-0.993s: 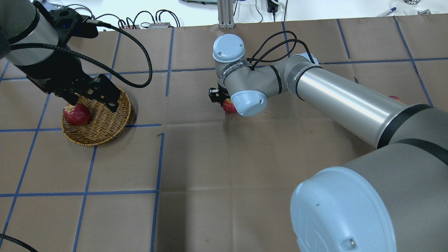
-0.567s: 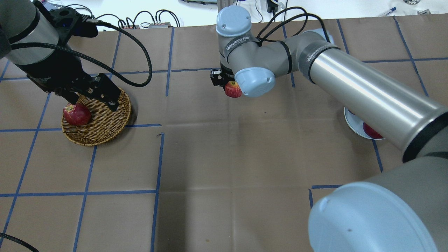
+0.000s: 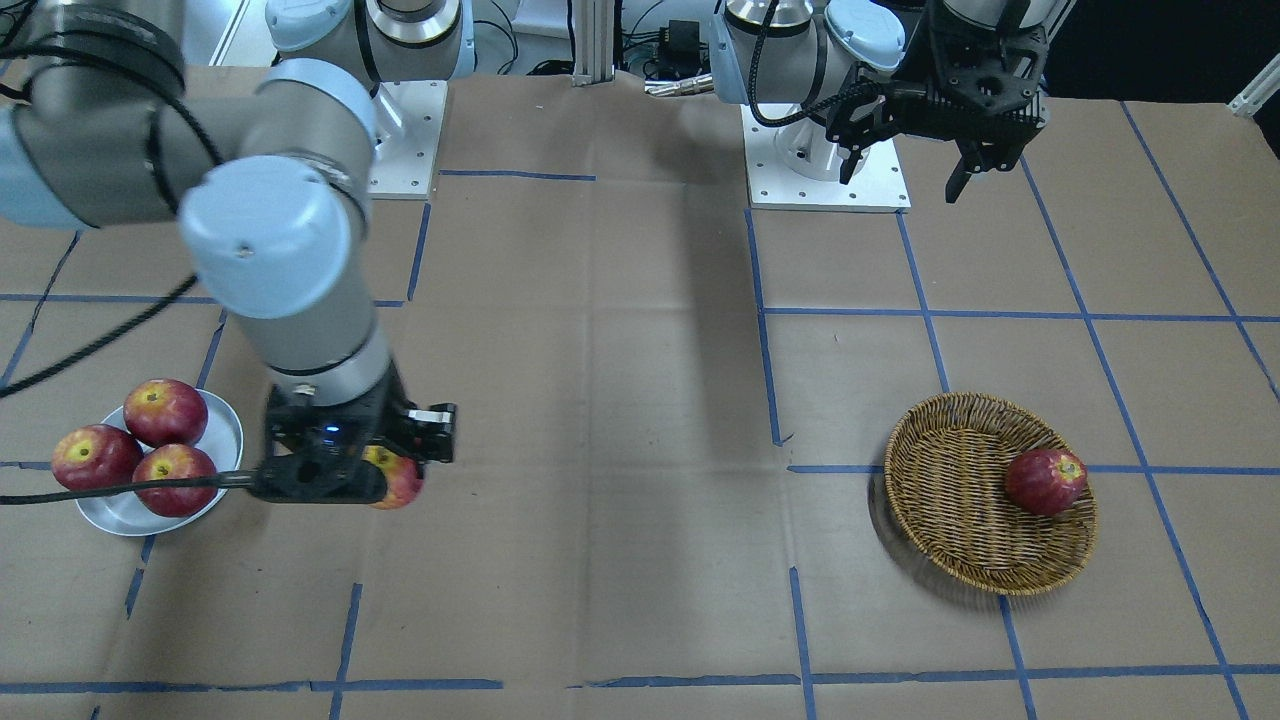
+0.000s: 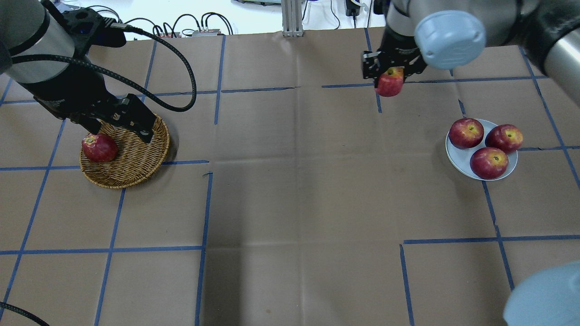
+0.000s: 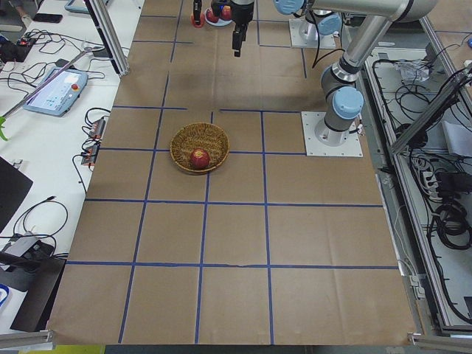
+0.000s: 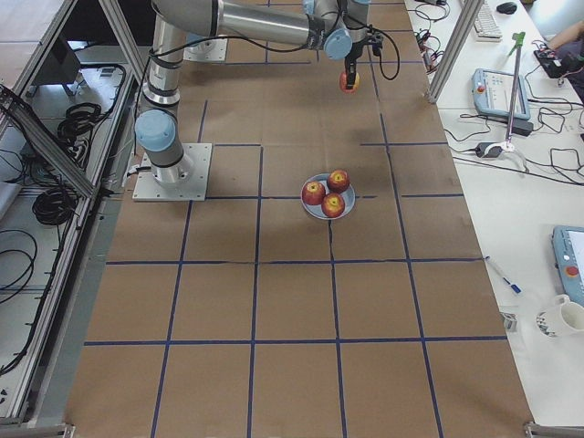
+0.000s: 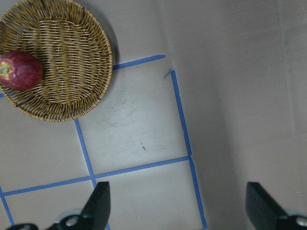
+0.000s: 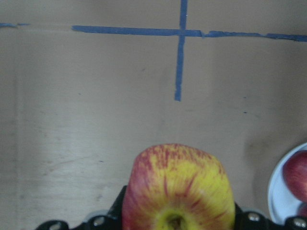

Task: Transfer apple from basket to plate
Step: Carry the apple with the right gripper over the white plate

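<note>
Yellow, red-streaked small apple (image 4: pixel 389 83) is clamped between the black fingers of the right gripper (image 4: pixel 390 72). It hangs above the brown paper-covered table (image 4: pixel 290 190), off to one side of the round, smooth grey-white plate (image 4: pixel 454 156) and not over it. The right arm reaches out with its gripper pointing down. Three dark red apples (image 4: pixel 466 133) sit on the plate. The left gripper (image 7: pixel 180 211) hovers, jaws spread and empty, near the round woven wicker basket (image 4: pixel 136 167), which holds one dark red apple (image 4: pixel 99 148).

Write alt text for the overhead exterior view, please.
The right end effector holds a yellow-red apple in the air, short of a plate bearing three red apples. At left, a basket holds one red apple.
</note>
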